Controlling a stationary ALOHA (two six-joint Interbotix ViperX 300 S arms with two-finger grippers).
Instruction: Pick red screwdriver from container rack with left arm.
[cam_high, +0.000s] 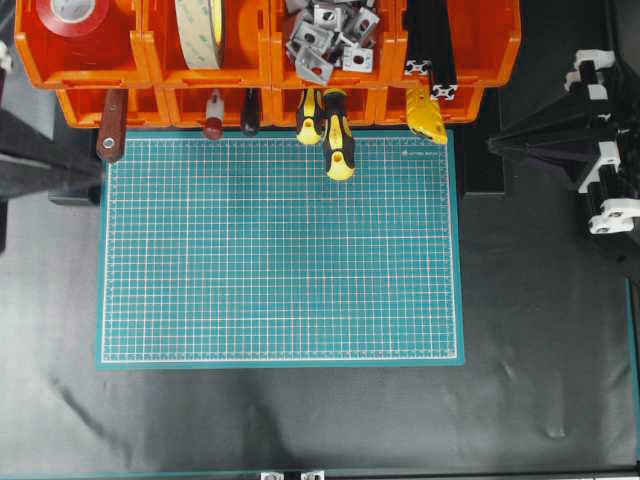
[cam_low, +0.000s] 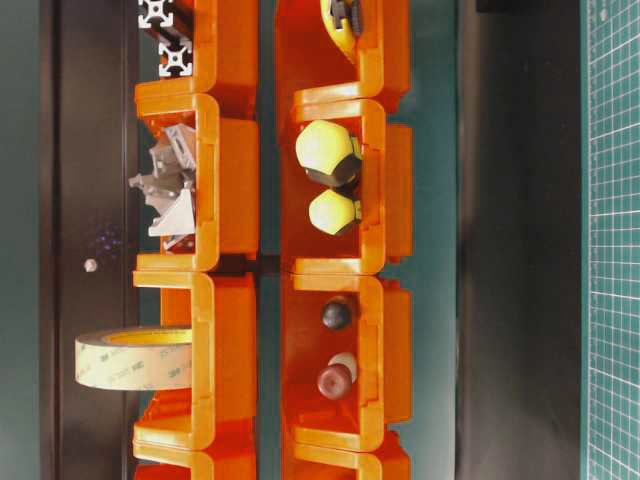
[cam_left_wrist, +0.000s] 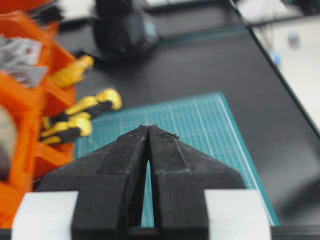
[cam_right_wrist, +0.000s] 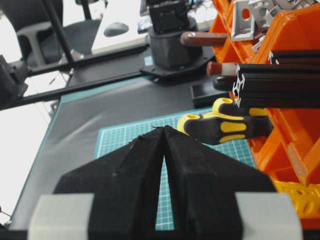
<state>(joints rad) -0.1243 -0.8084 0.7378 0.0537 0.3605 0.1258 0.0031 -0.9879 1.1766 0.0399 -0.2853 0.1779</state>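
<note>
Nearest your left wrist camera, the left gripper (cam_left_wrist: 148, 131) has its black pads pressed together at the tips, holding nothing, above the green cutting mat (cam_left_wrist: 200, 125). The right gripper (cam_right_wrist: 161, 132) is likewise closed and empty in its own view. The red screwdriver (cam_high: 213, 116) sits in the container rack (cam_high: 160, 105), in a lower bin, butt cap poking over the mat's far edge. You can count two yellow-and-black screwdrivers (cam_high: 337, 140) in the next bin along. The table-level view shows faint print on the tape roll (cam_low: 135, 358), too small to read, and the screwdriver butts end-on; the overhead view alone shows the whole mat, with small unreadable lettering near its corner.
</note>
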